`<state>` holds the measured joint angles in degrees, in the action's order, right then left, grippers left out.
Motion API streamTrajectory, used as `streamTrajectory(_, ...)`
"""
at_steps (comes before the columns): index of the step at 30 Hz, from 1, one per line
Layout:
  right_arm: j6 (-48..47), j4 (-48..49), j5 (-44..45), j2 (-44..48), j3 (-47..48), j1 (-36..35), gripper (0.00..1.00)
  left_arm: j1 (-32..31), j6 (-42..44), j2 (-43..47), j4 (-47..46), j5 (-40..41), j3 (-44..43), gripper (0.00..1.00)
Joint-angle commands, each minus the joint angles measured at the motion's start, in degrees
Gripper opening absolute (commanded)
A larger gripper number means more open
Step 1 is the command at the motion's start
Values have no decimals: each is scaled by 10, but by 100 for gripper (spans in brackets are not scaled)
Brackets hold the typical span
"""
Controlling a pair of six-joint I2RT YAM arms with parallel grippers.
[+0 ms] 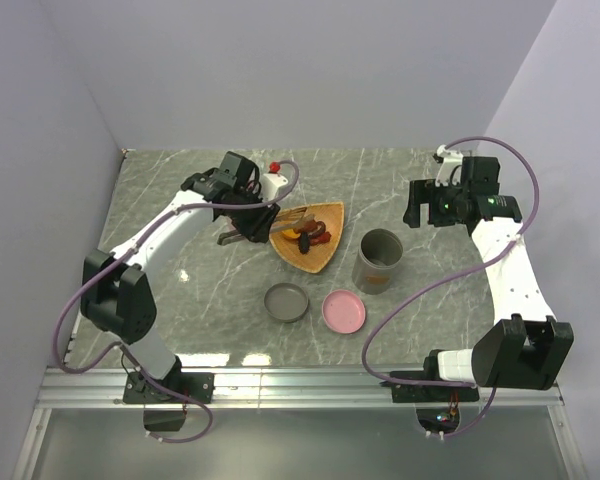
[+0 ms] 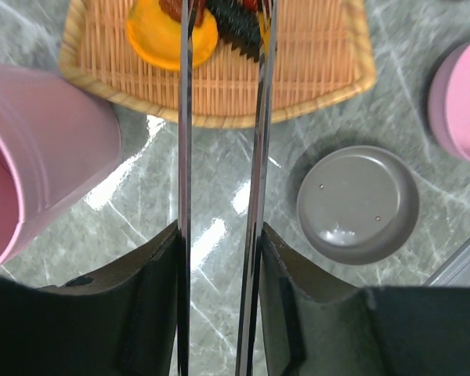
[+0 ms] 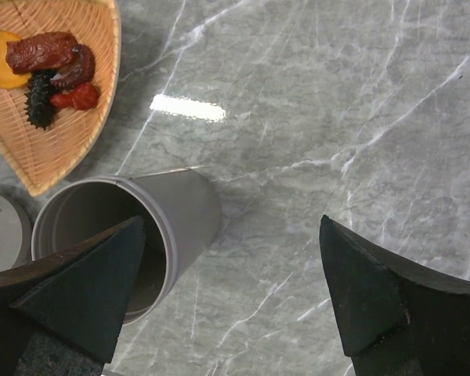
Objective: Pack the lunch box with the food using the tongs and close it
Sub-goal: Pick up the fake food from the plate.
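Note:
My left gripper [image 2: 219,258] is shut on the tongs [image 2: 185,141], a finger pressing on each slender arm from outside. The two arms run forward over the woven orange plate [image 2: 313,70] and straddle a dark ridged piece of food [image 2: 233,25] beside an orange piece [image 2: 160,37]. Their tips leave the top of the left wrist view. From above, the left gripper [image 1: 248,225] sits at the plate's [image 1: 325,215] left edge. The lunch box [image 1: 380,260], a grey open cylinder, stands right of the plate. My right gripper [image 1: 425,205] hangs open beyond it, with bare table between its fingers [image 3: 360,298].
A grey lid [image 1: 286,302] and a pink lid [image 1: 343,311] lie in front of the plate. A pink container [image 2: 39,149] stands close to the left of the tongs. The right wrist view shows the lunch box [image 3: 172,211] as hollow, and the food [image 3: 43,55] on the plate.

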<state>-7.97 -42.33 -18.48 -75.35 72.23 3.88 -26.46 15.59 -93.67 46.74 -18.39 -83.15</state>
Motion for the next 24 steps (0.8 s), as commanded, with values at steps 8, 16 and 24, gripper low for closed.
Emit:
streamTrajectory(8,-3,22,-2,9,-6,-4,98,-3,37,-58,23,23,-62,47)
streamTrajectory(16,-5,19,-1,5,-5,-4,98,1,44,-70,14,24,-70,48)
streamTrajectory(24,-4,15,-2,0,6,-3,98,11,66,-98,32,33,-94,50)
